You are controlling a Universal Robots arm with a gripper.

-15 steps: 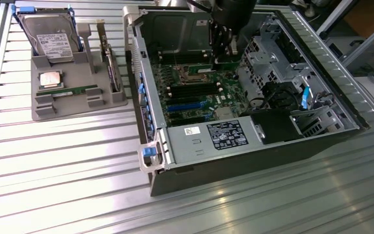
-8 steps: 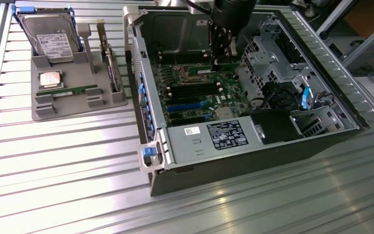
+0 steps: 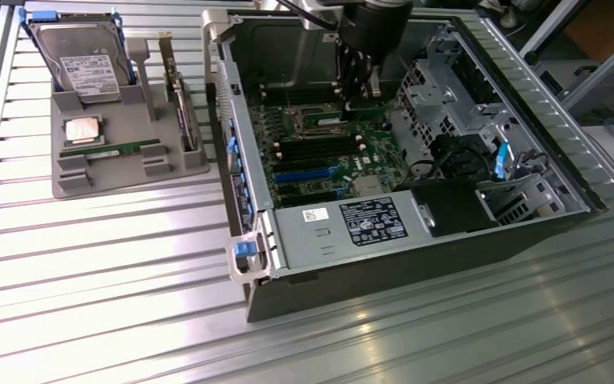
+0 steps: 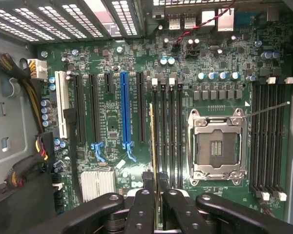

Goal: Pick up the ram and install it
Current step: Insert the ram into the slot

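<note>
The ram [image 4: 152, 141] appears edge-on in the wrist view as a thin green-and-gold strip. It hangs just above the black memory slots [image 4: 167, 136], between the blue slot and the CPU socket [image 4: 218, 146]. My gripper [image 4: 158, 195] is shut on its upper end, with one black finger [image 4: 145, 207] on each side. In the exterior view, the gripper [image 3: 357, 80] reaches straight down into the open computer case [image 3: 245, 160]. It is over the motherboard [image 3: 334, 152], at the far end near the socket.
On the exterior view's left, a grey holder [image 3: 125, 172] carries a hard drive [image 3: 83, 56], a square silver processor [image 3: 83, 128], a card with a metal bracket [image 3: 179, 104] and a narrow green stick [image 3: 115, 147]. Drive cages [image 3: 446, 88] and the power supply [image 3: 355, 224] crowd the case.
</note>
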